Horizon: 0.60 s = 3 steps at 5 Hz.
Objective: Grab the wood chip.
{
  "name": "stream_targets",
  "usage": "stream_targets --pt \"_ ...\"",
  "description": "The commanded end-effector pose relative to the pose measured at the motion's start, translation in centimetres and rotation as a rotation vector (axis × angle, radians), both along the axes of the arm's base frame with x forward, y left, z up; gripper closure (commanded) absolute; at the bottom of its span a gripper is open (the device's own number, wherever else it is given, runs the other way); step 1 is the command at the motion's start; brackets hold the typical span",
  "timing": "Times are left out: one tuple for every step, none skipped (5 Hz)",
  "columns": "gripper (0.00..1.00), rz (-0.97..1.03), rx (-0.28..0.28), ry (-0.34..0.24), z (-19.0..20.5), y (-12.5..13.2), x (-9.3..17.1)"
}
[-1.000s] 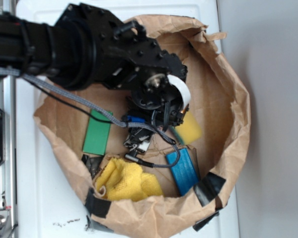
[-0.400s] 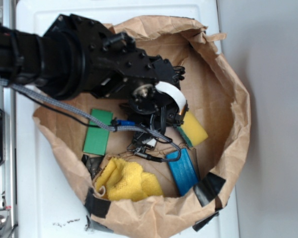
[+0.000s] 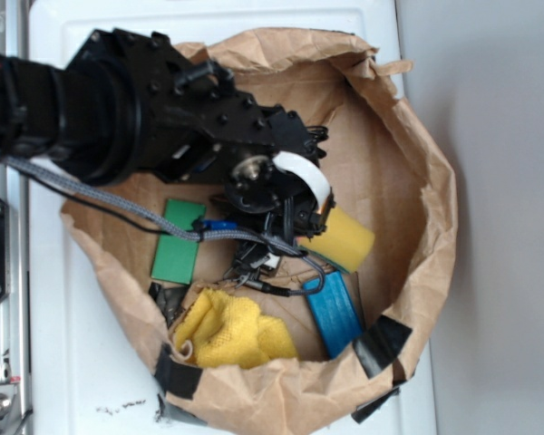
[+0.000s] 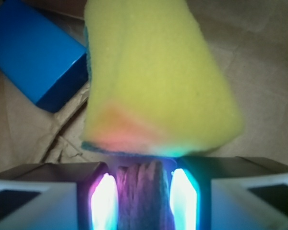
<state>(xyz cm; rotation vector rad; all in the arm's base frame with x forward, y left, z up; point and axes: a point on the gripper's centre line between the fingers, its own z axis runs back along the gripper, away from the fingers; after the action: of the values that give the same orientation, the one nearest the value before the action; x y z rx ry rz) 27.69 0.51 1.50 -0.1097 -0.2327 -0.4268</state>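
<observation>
While the black arm reaches in from the left of the exterior view, the green flat block (image 3: 178,241) lies on the brown paper liner (image 3: 408,181) near its left wall, clear of everything but the grey braided cable (image 3: 118,201) crossing just above it. Low on that side, the crumpled yellow cloth (image 3: 231,331) is bunched against the liner's front rim, so there is little spare floor there.

Centre now: the gripper (image 3: 286,237) is down in the middle of the nest, crowded by its own wiring. From the wrist camera the two fingers (image 4: 103,201) glow blue-violet, drawn in close with the wood chip (image 4: 144,196) standing between them, its streaky dark grain running up the gap. Both inner faces look to be against it, though glare blurs the contact lines. The chip's far end shows just short of the near edge of the yellow sponge (image 4: 158,81), which fills most of that view directly ahead of the fingertips.

Moving right, the exterior view shows the sponge (image 3: 342,240) tilted, touching the gripper's right side, and the blue block (image 3: 333,313) just below it, angled towards the front rim. Beyond the sponge lies the only generous open patch: bare paper floor stretching to the tall, crinkled right wall. Black tape (image 3: 381,343) patches the liner's lower right edge.
</observation>
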Motion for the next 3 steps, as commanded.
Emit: stream_targets --pt "1.00 0.038 -0.027 -0.028 4.8 -0.2 1.2" --pt "1.00 0.168 -0.030 0.027 9.7 1.0 2.2" --pt "1.00 0.237 -0.031 0.070 14.6 1.6 2.1"
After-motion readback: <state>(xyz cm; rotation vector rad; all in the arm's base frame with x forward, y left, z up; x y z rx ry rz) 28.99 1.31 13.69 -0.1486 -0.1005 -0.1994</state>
